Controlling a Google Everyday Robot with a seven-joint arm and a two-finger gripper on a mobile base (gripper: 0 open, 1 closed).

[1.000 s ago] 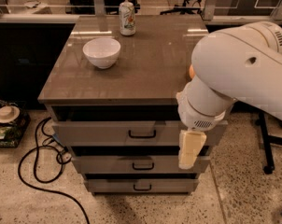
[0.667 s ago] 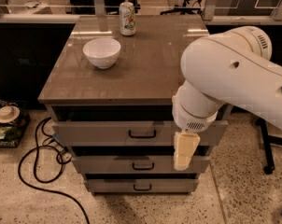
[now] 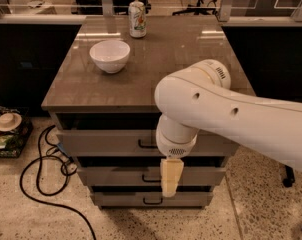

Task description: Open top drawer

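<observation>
The top drawer [image 3: 101,143] sits just under the worktop's [image 3: 191,49] front edge. It looks rigid and wide, and probably slides evenly only if pulled by its small black handle [image 3: 145,145], which the arm half hides. The end effector [image 3: 171,177] hangs lower, before the middle drawer [image 3: 116,176]; I cannot tell whether it is clenched or released. The bowl [image 3: 110,55] and can [image 3: 137,19] stand toward the back-left corner, out of the way.

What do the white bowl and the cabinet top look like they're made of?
White bowl: probably glazed ceramic, glossy with soft highlights. Cabinet top: brown laminate or polished stone, semi-gloss, showing light reflections. The gripper, tan, maybe plastic, hangs before the middle drawer.
</observation>
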